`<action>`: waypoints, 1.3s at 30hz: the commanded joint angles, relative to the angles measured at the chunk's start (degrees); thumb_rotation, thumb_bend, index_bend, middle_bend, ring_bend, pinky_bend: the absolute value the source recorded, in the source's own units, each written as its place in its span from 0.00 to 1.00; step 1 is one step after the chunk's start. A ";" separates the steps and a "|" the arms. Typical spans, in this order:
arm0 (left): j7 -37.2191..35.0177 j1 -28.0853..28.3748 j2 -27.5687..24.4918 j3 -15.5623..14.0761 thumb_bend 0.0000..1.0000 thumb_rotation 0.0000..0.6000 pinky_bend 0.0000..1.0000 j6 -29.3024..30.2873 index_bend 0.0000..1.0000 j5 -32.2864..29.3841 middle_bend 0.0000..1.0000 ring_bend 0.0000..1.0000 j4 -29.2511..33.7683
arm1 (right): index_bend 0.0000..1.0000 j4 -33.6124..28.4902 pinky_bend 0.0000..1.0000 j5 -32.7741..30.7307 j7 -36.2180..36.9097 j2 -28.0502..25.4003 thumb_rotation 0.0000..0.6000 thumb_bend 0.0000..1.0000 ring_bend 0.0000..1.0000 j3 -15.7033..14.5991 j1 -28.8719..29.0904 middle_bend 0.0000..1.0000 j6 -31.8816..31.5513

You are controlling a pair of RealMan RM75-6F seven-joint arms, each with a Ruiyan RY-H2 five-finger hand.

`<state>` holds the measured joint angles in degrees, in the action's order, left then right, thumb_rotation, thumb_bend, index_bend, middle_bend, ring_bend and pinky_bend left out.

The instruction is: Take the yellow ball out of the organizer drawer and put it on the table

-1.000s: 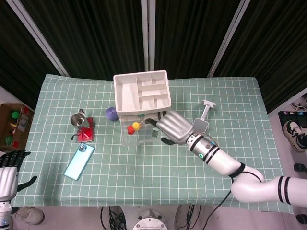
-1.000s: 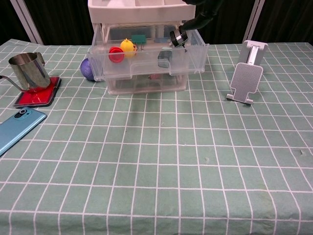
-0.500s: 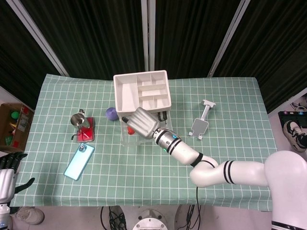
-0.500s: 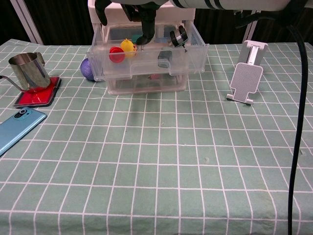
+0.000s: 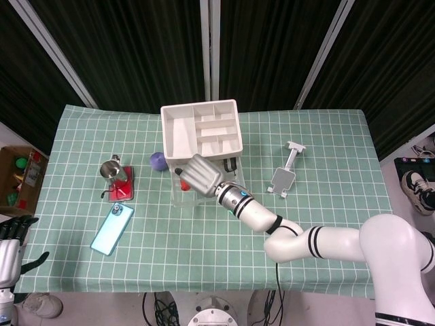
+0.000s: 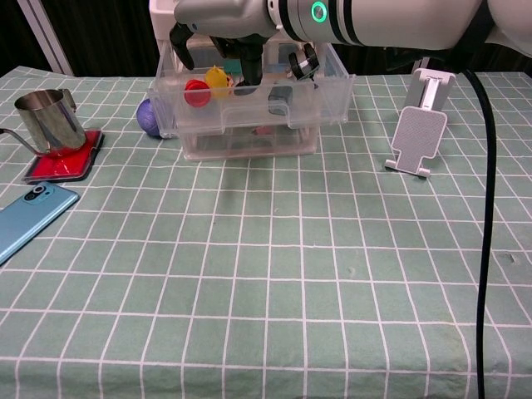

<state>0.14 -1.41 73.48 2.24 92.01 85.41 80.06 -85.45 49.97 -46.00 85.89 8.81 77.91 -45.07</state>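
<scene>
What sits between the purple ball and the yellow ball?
In the chest view, the organizer drawer's clear wall and a red piece inside it lie between the purple ball and the yellow ball; the right hand hangs above.

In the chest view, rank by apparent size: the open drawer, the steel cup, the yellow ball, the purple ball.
1. open drawer
2. steel cup
3. purple ball and yellow ball: both partly hidden, so I won't rank them.
</scene>
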 commanded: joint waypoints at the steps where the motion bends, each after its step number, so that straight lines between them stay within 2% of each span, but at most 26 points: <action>1: -0.13 -0.09 0.05 0.01 0.02 1.00 0.18 0.00 0.24 -0.08 0.19 0.15 -0.10 | 0.33 0.34 0.90 -0.16 0.20 0.27 1.00 0.18 0.90 -0.10 0.19 0.93 0.21; 9: -0.81 -0.29 0.49 0.08 0.02 1.00 0.18 0.18 0.24 -0.03 0.19 0.15 -0.90 | 0.44 1.25 0.91 -1.11 -0.51 0.98 1.00 0.23 0.91 -0.55 0.80 0.93 -0.09; 17: -1.62 -0.42 0.68 0.20 0.02 1.00 0.18 0.29 0.24 -0.03 0.19 0.15 -1.63 | 0.64 1.27 0.93 -1.50 -1.36 1.27 1.00 0.28 0.92 -0.82 0.82 0.95 -1.59; 20: -1.73 -0.35 0.72 0.24 0.02 1.00 0.18 0.26 0.24 0.09 0.19 0.15 -1.81 | 0.66 0.10 0.93 -0.61 -1.04 0.64 1.00 0.28 0.93 -0.50 0.36 0.95 -2.99; 24: -1.72 -0.13 0.64 0.35 0.02 1.00 0.18 0.18 0.24 0.33 0.19 0.15 -1.83 | 0.66 -4.15 0.93 2.21 0.16 -1.86 1.00 0.28 0.93 0.28 -1.21 0.95 -6.39; 29: -1.49 0.32 0.31 0.56 0.02 1.00 0.18 0.31 0.24 0.97 0.19 0.15 -1.49 | 0.66 -13.72 0.93 8.42 2.84 -7.66 1.00 0.28 0.93 0.38 -5.86 0.95 -13.30; 32: -1.23 0.52 0.11 0.55 0.02 1.00 0.18 0.36 0.24 1.37 0.19 0.15 -1.14 | 0.66 -20.19 0.93 14.47 5.44 -11.50 1.00 0.28 0.93 -1.41 -10.37 0.95 -18.16; 35: -0.82 0.65 -0.03 0.49 0.02 1.00 0.18 0.44 0.24 1.71 0.19 0.15 -0.67 | 0.65 -25.61 0.93 21.94 9.22 -14.40 1.00 0.28 0.93 -5.20 -15.59 0.95 -22.16; 39: -0.01 0.74 -0.14 0.38 0.02 1.00 0.18 0.61 0.24 2.11 0.19 0.15 0.15 | 0.65 -27.27 0.93 31.88 14.18 -15.07 1.00 0.28 0.93 -11.05 -21.00 0.95 -24.46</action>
<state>0.10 -0.68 73.36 2.64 92.59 87.48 80.19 -109.58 74.45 -36.49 72.94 2.75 62.22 -66.08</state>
